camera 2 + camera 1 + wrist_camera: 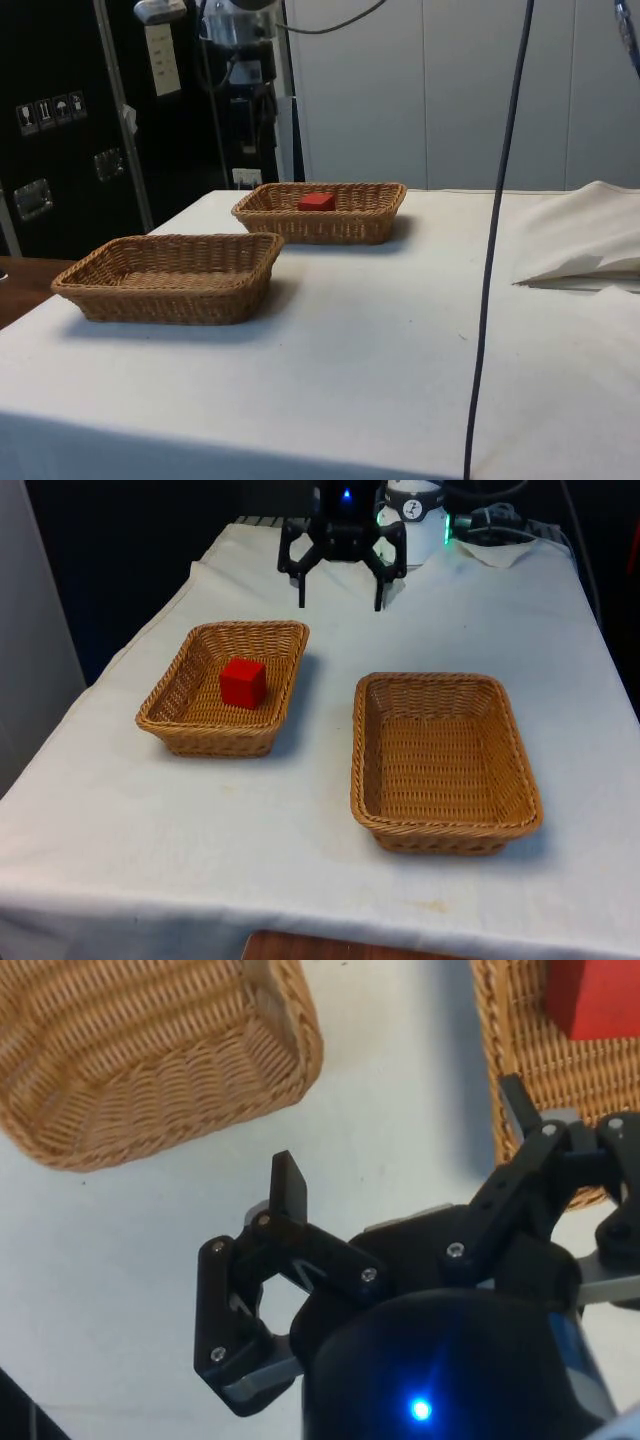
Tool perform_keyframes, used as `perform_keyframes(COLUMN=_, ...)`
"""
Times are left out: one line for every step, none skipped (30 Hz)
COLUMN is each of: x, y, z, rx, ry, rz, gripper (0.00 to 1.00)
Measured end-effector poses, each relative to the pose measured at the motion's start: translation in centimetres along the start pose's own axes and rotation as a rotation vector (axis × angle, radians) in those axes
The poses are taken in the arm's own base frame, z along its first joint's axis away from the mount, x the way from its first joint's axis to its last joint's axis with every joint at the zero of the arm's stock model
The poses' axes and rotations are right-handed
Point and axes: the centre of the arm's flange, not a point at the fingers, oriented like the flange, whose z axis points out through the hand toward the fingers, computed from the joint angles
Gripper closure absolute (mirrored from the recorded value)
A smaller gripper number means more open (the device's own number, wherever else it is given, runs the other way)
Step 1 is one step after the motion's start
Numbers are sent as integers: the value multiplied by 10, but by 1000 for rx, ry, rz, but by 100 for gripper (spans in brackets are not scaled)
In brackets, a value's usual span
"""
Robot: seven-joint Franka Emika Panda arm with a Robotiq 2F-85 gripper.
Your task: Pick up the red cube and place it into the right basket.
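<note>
Red cube [243, 682] in front view's left basket [170, 702]; side view half-hides cube; tool [339, 604] fingers apart, empty.

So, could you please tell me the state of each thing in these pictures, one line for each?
red cube: lying inside the basket on the front view's left, not gripped.
left basket: upright, holding the cube.
right basket: upright, nothing in it.
gripper: open, raised above the white cloth behind the baskets, holding nothing.
</note>
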Motion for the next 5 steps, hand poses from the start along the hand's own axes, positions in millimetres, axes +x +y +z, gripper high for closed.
perform_keyframes(x=0, y=-2, z=0, rx=1, ry=1, rz=-3, gripper=0)
perform_keyframes(x=-1, y=-5, z=0, rx=6, ry=3, rz=-7, gripper=0)
perform_keyframes(x=-2, y=-6, z=0, rx=6, ry=5, rz=-10, gripper=0)
perform_keyframes(x=-3, y=-8, z=1, rx=8, ry=7, rz=-11, gripper=0)
perform_keyframes(x=-3, y=-8, z=1, rx=8, ry=7, rz=-11, gripper=0)
